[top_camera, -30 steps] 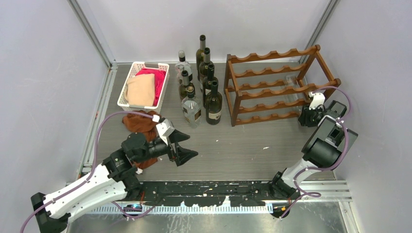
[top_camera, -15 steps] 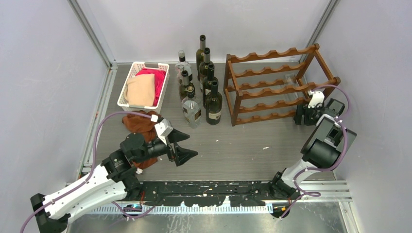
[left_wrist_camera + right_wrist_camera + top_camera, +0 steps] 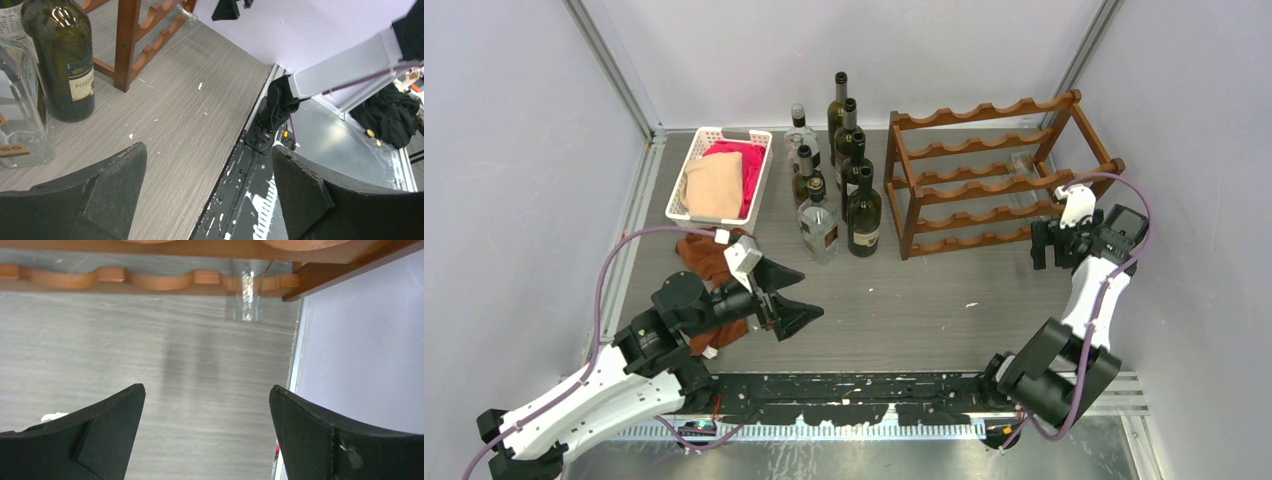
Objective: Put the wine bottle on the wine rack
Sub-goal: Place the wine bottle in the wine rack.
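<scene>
Seven standing bottles (image 3: 864, 212), one racked bottle (image 3: 244, 292), one wine rack (image 3: 984, 112); one white basket (image 3: 707, 133)

This is a robotics lab test cell, not a home or a shop. Plain pale lavender wall panels (image 3: 524, 150) held in bare aluminium framing posts (image 3: 609, 70) box in a grey wood-grain tabletop (image 3: 904, 300). Two white-and-black robot arms (image 3: 594, 385) are bolted to a black mounting rail (image 3: 854, 385) at its near edge and trail loose purple cables (image 3: 614, 260). The household things stand as staged props: a reddish-brown wooden wine rack (image 3: 984, 170), a cluster of glass bottles (image 3: 839, 180) and a white slotted plastic basket (image 3: 724, 131) of cloths.
</scene>
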`<state>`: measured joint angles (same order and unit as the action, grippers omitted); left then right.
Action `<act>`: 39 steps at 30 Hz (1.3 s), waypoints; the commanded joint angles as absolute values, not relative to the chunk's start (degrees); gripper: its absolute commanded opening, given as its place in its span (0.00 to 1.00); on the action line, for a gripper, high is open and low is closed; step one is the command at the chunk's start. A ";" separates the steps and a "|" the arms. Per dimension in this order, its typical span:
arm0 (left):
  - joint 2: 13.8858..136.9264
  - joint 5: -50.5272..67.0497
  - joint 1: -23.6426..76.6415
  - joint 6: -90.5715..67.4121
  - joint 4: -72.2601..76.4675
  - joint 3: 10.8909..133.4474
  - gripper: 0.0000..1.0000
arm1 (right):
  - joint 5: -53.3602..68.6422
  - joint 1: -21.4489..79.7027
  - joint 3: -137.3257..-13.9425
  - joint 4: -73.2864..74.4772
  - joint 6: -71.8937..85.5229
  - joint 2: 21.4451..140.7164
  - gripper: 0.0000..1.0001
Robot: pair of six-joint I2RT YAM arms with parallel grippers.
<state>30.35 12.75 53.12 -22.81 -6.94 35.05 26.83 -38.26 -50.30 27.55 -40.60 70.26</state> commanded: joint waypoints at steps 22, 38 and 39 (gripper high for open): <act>47.10 -11.79 52.87 -15.29 -32.10 56.31 1.00 | 51.51 -27.52 -58.83 64.92 -36.24 59.35 0.97; 59.24 12.60 31.57 -10.31 18.64 33.74 1.00 | 50.25 -24.79 -52.72 53.95 -28.29 57.35 0.97; 61.04 14.33 30.68 -10.68 21.11 33.25 1.00 | 50.01 -24.79 -52.44 53.47 -27.89 57.04 0.97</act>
<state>56.97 4.91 33.15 -11.44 3.51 34.50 50.22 -25.15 -53.23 57.32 -29.93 60.27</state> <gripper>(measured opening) 0.996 0.964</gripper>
